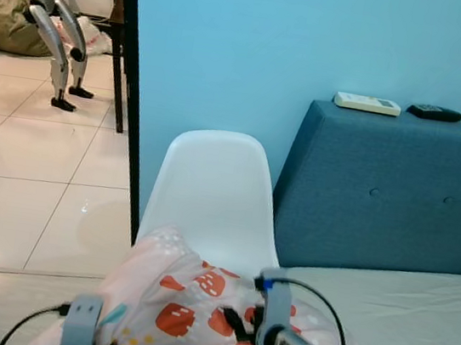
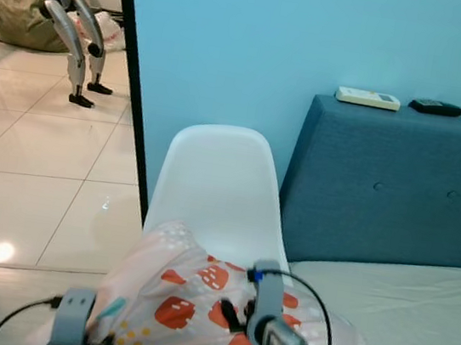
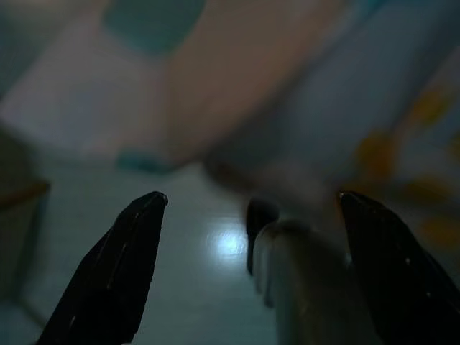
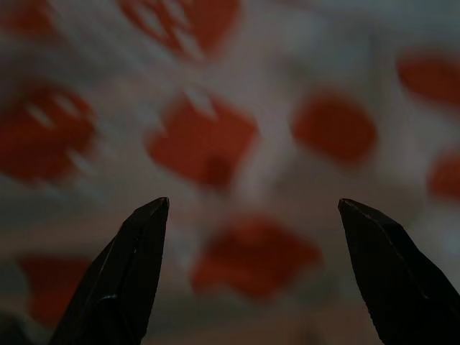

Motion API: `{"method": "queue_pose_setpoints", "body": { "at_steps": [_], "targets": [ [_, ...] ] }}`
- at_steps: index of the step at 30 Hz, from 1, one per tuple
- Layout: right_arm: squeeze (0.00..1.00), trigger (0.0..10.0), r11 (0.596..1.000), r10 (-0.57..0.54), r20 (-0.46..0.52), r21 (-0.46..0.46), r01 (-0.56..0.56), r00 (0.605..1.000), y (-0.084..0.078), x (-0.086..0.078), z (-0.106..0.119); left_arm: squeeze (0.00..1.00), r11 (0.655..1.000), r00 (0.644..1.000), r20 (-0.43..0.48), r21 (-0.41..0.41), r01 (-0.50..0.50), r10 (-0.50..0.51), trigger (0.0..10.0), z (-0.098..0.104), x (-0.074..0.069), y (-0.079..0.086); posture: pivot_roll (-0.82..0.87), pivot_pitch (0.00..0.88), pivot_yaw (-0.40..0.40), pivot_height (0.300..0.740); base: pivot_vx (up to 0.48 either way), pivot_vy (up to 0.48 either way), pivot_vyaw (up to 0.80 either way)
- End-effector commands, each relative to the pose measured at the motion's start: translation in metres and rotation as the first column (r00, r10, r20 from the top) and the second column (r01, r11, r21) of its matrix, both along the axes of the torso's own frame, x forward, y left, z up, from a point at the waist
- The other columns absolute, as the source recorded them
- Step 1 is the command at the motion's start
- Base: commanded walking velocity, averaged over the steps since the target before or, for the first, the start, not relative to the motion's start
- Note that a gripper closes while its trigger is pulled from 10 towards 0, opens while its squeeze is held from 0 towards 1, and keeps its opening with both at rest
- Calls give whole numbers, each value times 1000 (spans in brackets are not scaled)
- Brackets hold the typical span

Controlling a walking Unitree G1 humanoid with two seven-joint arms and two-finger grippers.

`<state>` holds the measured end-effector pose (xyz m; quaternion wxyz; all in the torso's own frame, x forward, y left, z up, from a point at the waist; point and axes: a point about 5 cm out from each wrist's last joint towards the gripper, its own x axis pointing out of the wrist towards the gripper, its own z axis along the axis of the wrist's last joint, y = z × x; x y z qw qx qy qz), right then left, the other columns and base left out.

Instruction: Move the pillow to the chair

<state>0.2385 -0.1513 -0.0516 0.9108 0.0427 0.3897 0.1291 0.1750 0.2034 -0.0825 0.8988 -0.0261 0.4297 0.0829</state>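
Observation:
The pillow [image 1: 185,312] is pale pink with red strawberry prints. It rests at the bottom of the head views, on the seat of the white shell chair [image 1: 211,187]. My left gripper [image 3: 251,198] is at the pillow's left side, fingers spread, with pillow fabric above it and shiny floor beyond. My right gripper [image 4: 253,205] is above the pillow's right side, fingers spread wide over the printed fabric. The black fingers of my right gripper [image 1: 233,321] are clear of the cloth. The pillow hides the chair seat.
A blue padded headboard [image 1: 400,188] and a bed mattress [image 1: 398,325] stand right of the chair. A white remote [image 1: 367,103] and a black remote [image 1: 435,112] lie on the headboard. A black post [image 1: 129,98] edges the blue wall. Another robot [image 1: 56,11] stands on the tiled floor at far left.

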Motion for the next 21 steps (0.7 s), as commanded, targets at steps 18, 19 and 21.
{"method": "queue_pose_setpoints", "body": {
  "at_steps": [18, 19, 21],
  "targets": [
    [0, 10000, 971, -199, -264, -180, 155, 944, -30, -78, -44, 0, 999, 972, -232, 41, -28, 37, 10000, -21, -52, 15, 107, 0, -46, 740, -279, 0, 0],
    [0, 10000, 968, -213, -275, -187, 165, 937, -32, -83, -46, 0, 999, 971, -234, 41, -26, 35, 10000, -21, -53, 15, 107, 0, -46, 740, -285, 0, 0],
    [0, 10000, 969, -204, -283, -195, 152, 937, -33, -85, -47, 0, 999, 971, -236, 40, -24, 33, 10000, -21, -53, 15, 104, 0, -44, 740, -285, 0, 0]
  ]
}}
